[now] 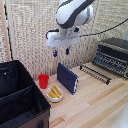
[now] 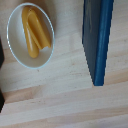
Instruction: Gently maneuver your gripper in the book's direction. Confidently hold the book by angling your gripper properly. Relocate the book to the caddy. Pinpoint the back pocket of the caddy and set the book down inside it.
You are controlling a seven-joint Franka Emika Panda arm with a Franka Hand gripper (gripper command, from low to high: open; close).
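One white bowl [image 2: 30, 35] holds yellow pieces [image 2: 35, 30].

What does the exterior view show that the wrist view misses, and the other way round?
Only the exterior view shows the white robot gripper, jaws open and empty, the large black fabric caddy, the small red cup and the black toaster oven. The wrist view adds nothing new, only a closer look. Both show the thin navy-blue book and the white bowl on the wooden table.
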